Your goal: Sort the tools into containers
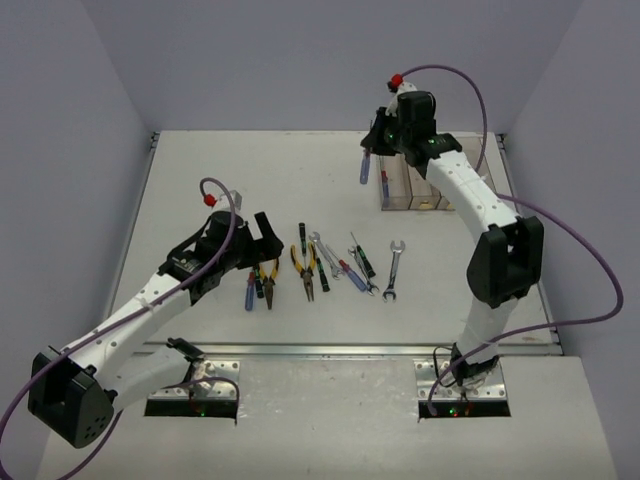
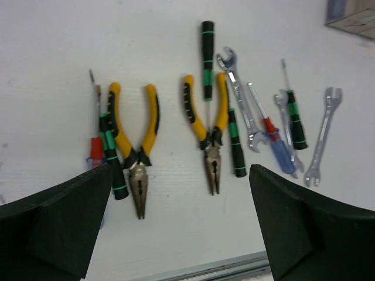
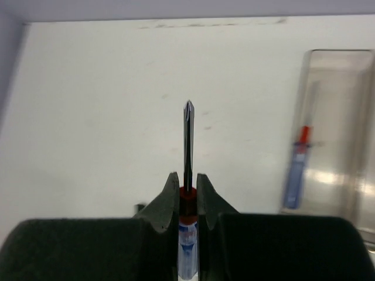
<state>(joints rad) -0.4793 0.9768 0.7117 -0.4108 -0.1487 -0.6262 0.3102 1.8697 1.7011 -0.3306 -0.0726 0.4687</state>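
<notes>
Pale lavender walls (image 1: 300, 60) enclose a white table (image 1: 200, 180) with a metal strip (image 1: 350, 349) along its near edge.

white table (image 1: 240, 170) bears tools (image 1: 306, 268) and bins (image 1: 408, 190).

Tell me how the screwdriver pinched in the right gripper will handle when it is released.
The screwdriver looks rigid: its steel shaft stands straight out of the right gripper. Because it is pinched only at the narrow red collar, it may pivot or slip. Its blue handle looks rounded, so it would probably roll a little once it lands.
</notes>
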